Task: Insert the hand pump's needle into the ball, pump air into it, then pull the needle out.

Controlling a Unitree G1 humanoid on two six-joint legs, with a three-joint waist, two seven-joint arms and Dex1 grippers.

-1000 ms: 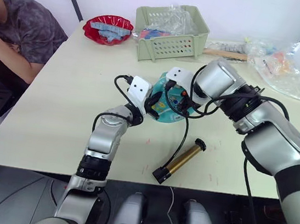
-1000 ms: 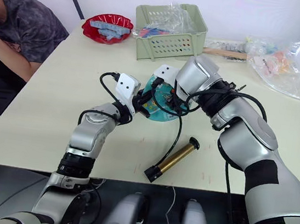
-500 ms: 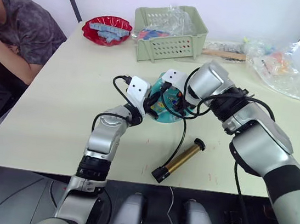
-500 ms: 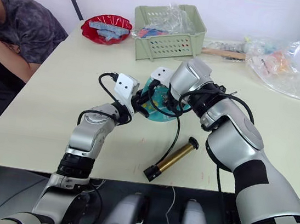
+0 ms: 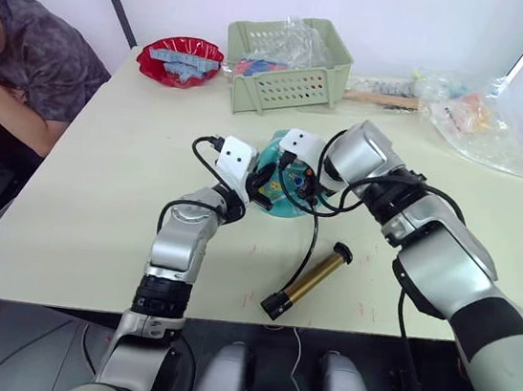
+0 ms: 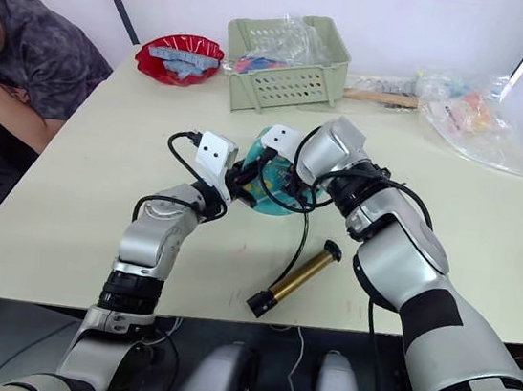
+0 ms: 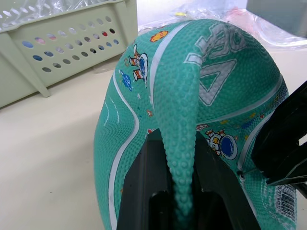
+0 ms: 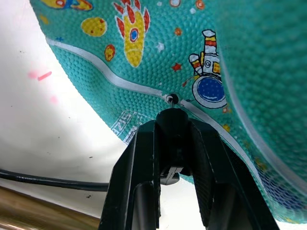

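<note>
On the cream table (image 5: 99, 184), the left gripper (image 7: 180, 191) pinches a fold of the limp teal-blue rubber ball (image 7: 201, 96). The right gripper (image 8: 171, 139) clamps the needle's small black fitting (image 8: 171, 122) at the ball's valve. The brass-gold hand pump (image 5: 310, 279) lies nearby, nearer the robot.

Green basket (image 5: 288, 64), red bowl (image 5: 179, 57), plastic bags (image 5: 469, 117), seated person (image 5: 23, 68) beside table (image 5: 75, 219).

Reaching inward with both arms, left gripper (image 7: 180, 191) pinching the ball (image 7: 201, 96), right gripper (image 8: 170, 139) clamping the needle (image 8: 171, 117).
</note>
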